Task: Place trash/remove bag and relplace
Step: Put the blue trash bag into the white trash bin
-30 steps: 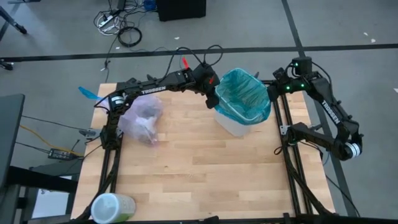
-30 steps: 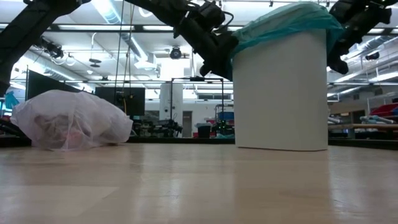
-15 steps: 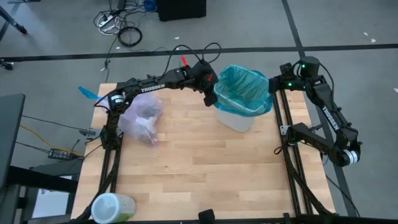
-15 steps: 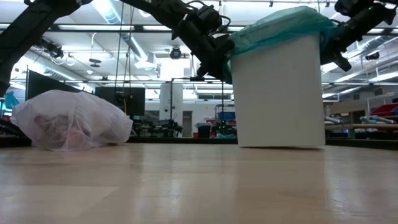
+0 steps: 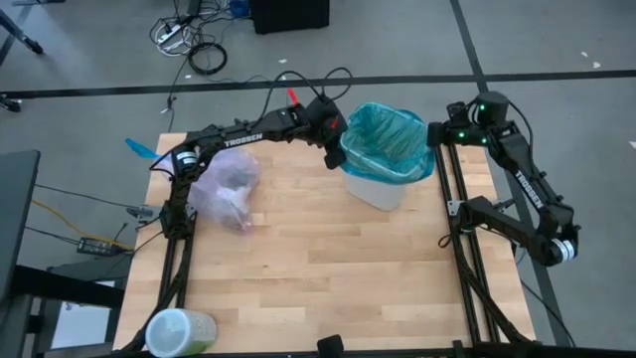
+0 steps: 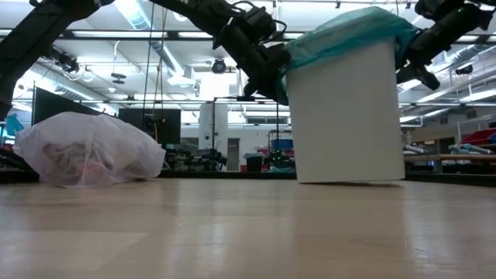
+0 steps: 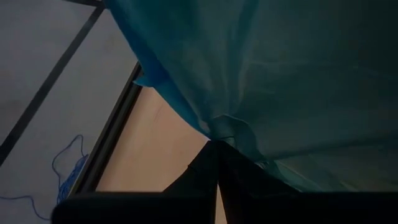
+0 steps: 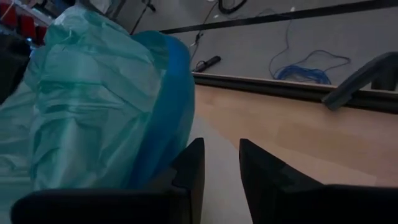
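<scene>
A white bin stands on the far half of the table, lined with a see-through teal-green bag stretched over its rim. The pale pink-lavender bag, tied off and holding trash, lies on its side on the wood to the left, also seen in the low view. My left gripper is at the bin's left rim, shut on the teal bag. My right gripper hovers open just off the bin's right rim, its fingers beside the bag's blue edge. My left gripper pinches a gathered fold of the teal bag's overhang at the bin's left rim between its two fingers. It comes slanting from the table's left and above. The bag stays draped over the bin, and its film is drawn into creases toward the fingers.
A green-and-white cylinder lies at the table's near left corner. Bare wood spreads across the middle and near side. Dark frame rails run along both table sides, and cables lie on the floor beyond the far edge.
My right gripper has drawn back from the bin's right rim toward the table's far right corner and now stands off it. The bin with the teal bag has shifted a little toward the far left, and the bag's opening looks narrower. My left gripper kept its hold.
</scene>
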`<state>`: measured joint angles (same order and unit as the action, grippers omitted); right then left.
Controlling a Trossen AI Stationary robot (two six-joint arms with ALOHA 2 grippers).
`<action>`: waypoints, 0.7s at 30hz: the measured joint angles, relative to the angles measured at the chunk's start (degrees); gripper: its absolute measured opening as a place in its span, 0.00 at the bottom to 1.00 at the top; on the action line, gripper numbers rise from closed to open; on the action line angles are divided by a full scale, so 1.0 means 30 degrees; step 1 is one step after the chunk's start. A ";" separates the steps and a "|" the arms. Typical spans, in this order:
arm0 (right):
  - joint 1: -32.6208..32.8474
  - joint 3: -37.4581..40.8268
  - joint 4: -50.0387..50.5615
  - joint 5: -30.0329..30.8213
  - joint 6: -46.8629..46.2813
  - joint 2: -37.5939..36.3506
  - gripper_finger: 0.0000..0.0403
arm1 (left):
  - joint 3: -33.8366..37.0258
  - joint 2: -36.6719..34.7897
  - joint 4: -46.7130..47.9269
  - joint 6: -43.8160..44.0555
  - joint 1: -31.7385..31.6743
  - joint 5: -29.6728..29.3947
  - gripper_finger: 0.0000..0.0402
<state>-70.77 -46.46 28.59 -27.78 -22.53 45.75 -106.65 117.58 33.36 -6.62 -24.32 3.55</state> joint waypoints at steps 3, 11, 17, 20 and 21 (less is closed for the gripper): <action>0.0539 -0.0044 0.0420 0.0543 0.0479 0.0076 0.23 | 0.0007 -0.0005 -0.0023 -0.0097 -0.0022 -0.0009 0.04; 0.1296 -0.2834 0.3419 0.1545 0.5524 0.0052 0.23 | -0.0466 -0.0055 0.0001 -0.0312 0.0000 -0.0556 0.04; 0.2924 -0.5722 1.0151 0.4447 1.1208 0.0034 0.23 | -0.0430 0.0036 0.0601 -0.1253 -0.0005 -0.0776 0.04; 0.3077 -0.5952 1.1045 0.5038 1.2249 -0.0375 0.25 | -0.0323 -0.0007 0.0557 -0.1285 0.0031 -0.0643 0.04; 0.3077 -0.5912 1.1492 0.5053 1.2385 -0.0487 0.26 | -0.0289 -0.0008 0.0660 -0.1284 0.0036 -0.0573 0.04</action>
<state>-61.54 -64.19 63.06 -12.62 14.62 44.29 -107.52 117.56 35.34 -10.48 -24.21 1.83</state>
